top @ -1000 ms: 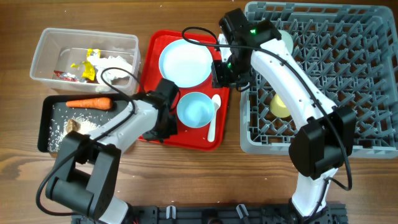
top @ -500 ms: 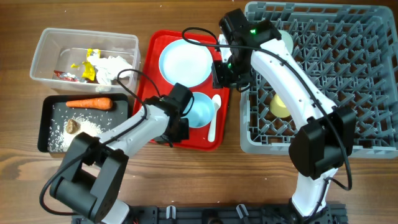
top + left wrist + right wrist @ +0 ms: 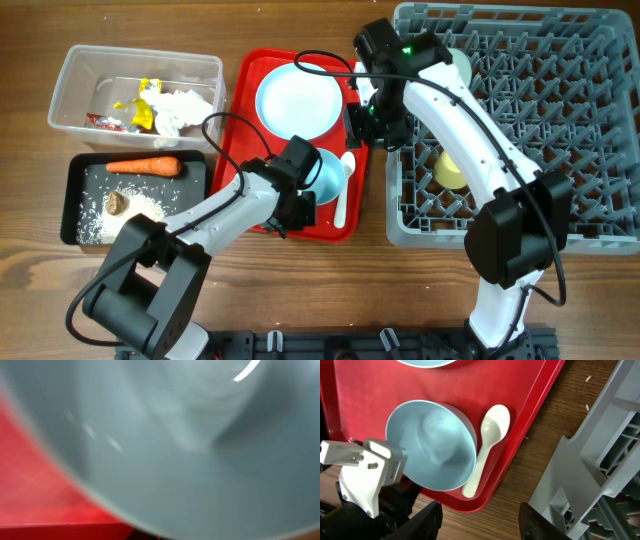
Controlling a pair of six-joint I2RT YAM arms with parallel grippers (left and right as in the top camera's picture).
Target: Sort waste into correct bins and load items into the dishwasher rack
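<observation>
The grey dishwasher rack [image 3: 590, 150] fills the bench [image 3: 30, 290] right of the red tray [image 3: 245, 90], with a yellow cup [image 3: 450, 170] lying in it. Left of the red tray sit the clear tub [image 3: 80, 65] and the black tray [image 3: 75, 205], which holds the carrot [image 3: 142, 166]. On the red tray, the plate [image 3: 298, 98] lies at the far end and 1 bowl [image 3: 330, 172] nearer, with the spoon [image 3: 344, 190] just beside its right side. The left tool [image 3: 305, 187] is clenched against the bowl's left rim. The right tool [image 3: 477, 520] hangs released above the red tray's right edge, with nothing between its fingers.
</observation>
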